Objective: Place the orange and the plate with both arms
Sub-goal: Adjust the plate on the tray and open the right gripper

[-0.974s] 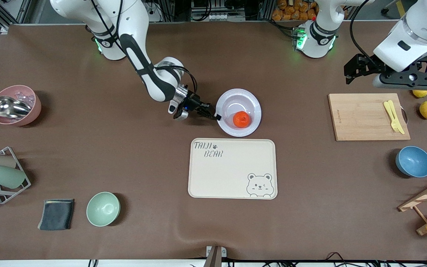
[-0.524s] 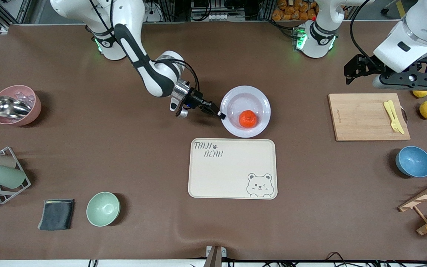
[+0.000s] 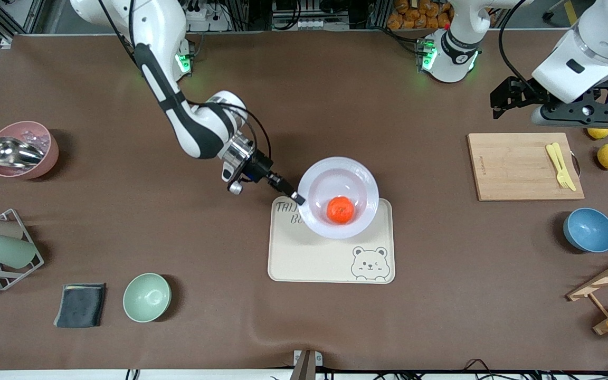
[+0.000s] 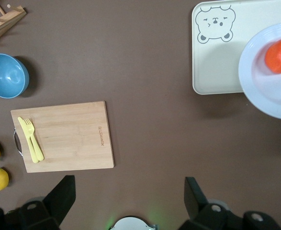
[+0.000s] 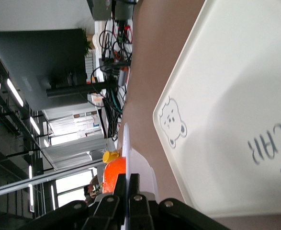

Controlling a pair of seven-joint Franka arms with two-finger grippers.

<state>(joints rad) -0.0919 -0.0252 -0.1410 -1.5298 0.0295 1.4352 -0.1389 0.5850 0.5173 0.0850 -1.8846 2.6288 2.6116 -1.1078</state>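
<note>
The tray [image 3: 330, 258] lies at table centre. Above its twelve o'clock half hangs the plate [image 3: 359, 179], pinched at nine o'clock by the right gripper [image 3: 297, 198], clamped tight. The orange [image 3: 340, 209] sits in the plate. The left gripper [image 3: 499, 105] waits, spread wide and empty, over the table beside the cutting board [image 3: 515, 169].

light: bright, even, from overhead
shadows: soft, short; one on the cream rectangular bear-print tray [image 3: 330, 258] under the right gripper [image 3: 297, 199]
glare: sheen on the glossy pale lavender-white round plate [image 3: 338, 196]
focus: front sharp; right wrist background windows blown out
</note>
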